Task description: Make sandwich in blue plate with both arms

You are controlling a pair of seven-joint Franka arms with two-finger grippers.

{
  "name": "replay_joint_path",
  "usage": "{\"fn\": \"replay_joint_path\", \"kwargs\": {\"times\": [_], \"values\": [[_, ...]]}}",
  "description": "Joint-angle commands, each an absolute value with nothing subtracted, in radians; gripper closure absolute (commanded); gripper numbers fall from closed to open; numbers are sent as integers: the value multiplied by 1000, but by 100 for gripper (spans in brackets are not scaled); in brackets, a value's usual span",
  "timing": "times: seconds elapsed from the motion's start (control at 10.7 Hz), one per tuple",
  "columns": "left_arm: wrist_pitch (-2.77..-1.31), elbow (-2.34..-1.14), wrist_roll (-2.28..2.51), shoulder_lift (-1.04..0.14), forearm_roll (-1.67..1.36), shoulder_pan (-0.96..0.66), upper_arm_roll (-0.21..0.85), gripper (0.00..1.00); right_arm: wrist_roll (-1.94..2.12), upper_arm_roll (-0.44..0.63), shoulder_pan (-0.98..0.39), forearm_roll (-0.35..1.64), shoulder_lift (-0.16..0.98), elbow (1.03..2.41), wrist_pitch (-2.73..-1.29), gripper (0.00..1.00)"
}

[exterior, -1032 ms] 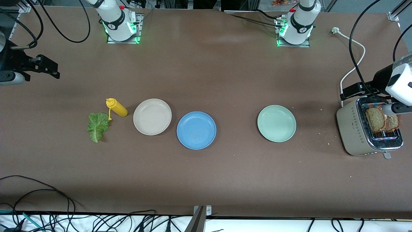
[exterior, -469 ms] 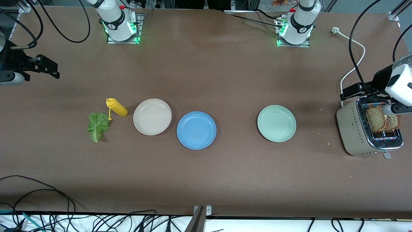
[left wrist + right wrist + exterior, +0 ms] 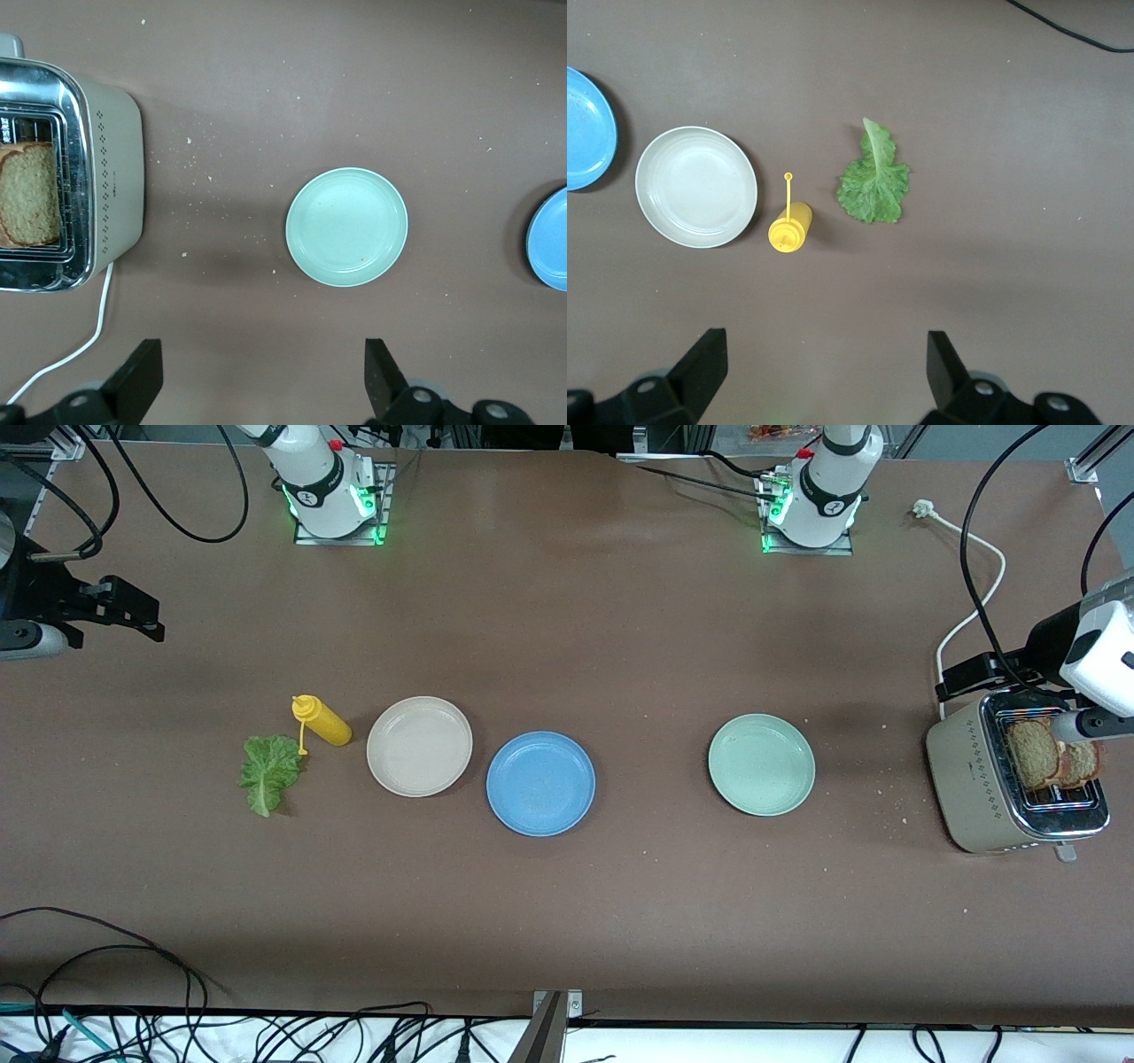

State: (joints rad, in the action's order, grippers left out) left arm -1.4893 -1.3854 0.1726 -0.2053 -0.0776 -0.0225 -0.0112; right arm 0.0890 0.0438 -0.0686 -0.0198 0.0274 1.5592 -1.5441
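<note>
Nothing moved (mint plate (image 3: 540, 783) stands apart).

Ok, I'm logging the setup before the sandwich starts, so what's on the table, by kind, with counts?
Plates: 3, blue plate, beige plate, mint-green plate
Toast slices: 2, in the toaster
Lettuce leaf: 1
Yellow squeeze bottle: 1
Toaster: 1
Total: 8

Three plates (image 3: 419, 746) – two toast slices (image 3: 1032, 752) (one lettuce leaf (image 3: 268, 772)).

Beige plate (image 3: 419, 746), mint plate (image 3: 761, 764), mustard bottle (image 3: 322, 721)
</note>
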Motion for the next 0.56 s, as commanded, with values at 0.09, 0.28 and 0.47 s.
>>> {"fn": "replay_joint_path", "kwargs": {"times": [0.09, 0.28, 0.47], "values": [[-1493, -1393, 150, -199, -94, -15, -11, 0, 84, 44, -61, -18, 41, 1542, -1529, 0], [-1494, -1393, 150, -199, -94, -14, -11, 0, 69, 44, -63, -17, 48, 1542, -1537, 0], [-1493, -1393, 152, -199, -94, -15, -11, 0, 71, 49, -57, -6, 61, 1542, -1546, 0]]}}
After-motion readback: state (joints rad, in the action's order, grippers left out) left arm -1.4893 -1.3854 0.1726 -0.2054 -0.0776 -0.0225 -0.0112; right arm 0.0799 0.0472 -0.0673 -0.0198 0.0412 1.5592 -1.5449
